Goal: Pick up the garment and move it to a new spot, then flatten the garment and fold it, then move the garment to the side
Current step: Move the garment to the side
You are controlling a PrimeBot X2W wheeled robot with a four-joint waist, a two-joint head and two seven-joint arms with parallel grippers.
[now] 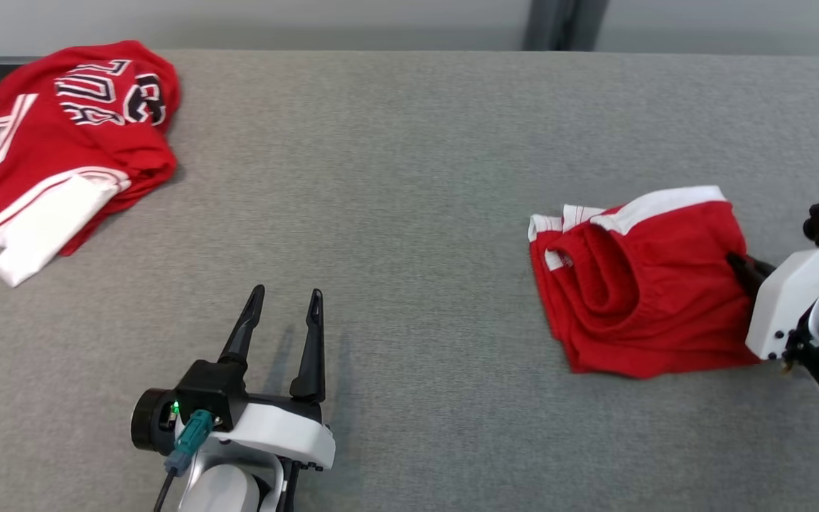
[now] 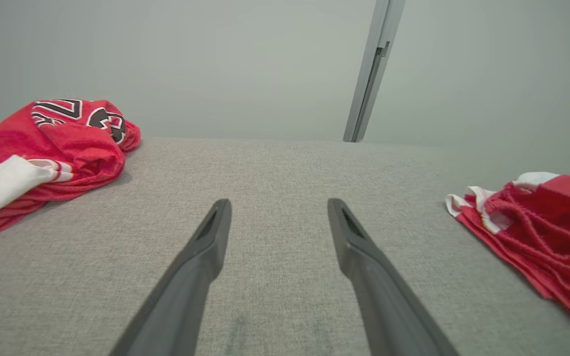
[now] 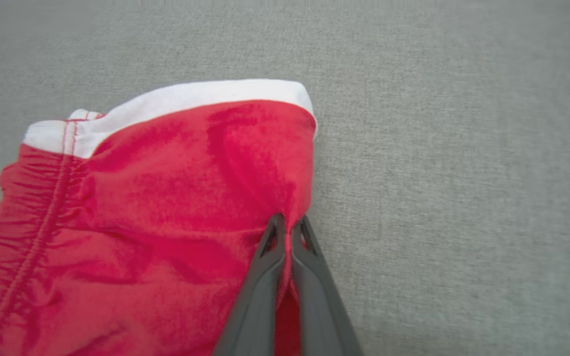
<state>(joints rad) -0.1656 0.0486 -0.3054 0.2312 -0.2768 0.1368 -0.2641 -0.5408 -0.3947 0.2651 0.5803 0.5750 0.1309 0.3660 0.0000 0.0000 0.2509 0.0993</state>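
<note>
The red shorts (image 1: 637,284), a soft folded knit with a gathered elastic waistband and white trim, lie on the right of the grey, coarsely woven surface (image 1: 409,178). The right gripper (image 3: 289,221) has its dark tapered fingers (image 3: 258,291) pinched together on a fold at their right edge. The left gripper (image 1: 288,291) hovers over bare surface, fingers spread wide and holding nothing, and a crumpled red jersey (image 1: 75,142) with white bands and dark lettering lies at the far left.
</note>
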